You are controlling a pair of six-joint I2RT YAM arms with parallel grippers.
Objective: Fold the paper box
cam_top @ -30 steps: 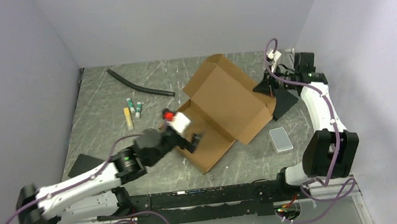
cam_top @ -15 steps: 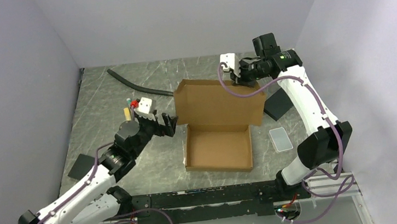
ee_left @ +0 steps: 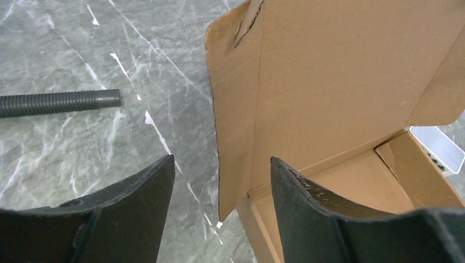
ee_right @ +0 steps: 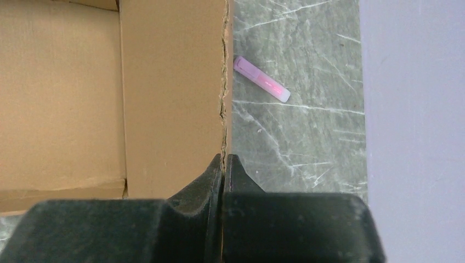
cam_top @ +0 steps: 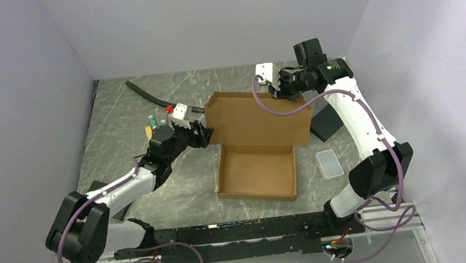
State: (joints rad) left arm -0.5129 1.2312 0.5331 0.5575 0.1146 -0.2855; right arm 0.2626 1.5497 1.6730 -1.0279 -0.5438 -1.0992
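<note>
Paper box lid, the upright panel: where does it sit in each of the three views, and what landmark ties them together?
Top external: the paper box lid stands upright at centre.
Left wrist: it fills the upper right, its side flap between the open left gripper.
Right wrist: left half, edge pinched by the right gripper.
Shared landmark: the grey marbled table.

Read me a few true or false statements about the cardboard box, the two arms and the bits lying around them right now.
The paper box has its lid standing upright. True.
The right arm has its jaws open, clear of the cardboard. False: they are shut on the lid's edge.
The left arm has its jaws open. True.
The black hose lies inside the box. False: it lies on the table, outside the box.
</note>
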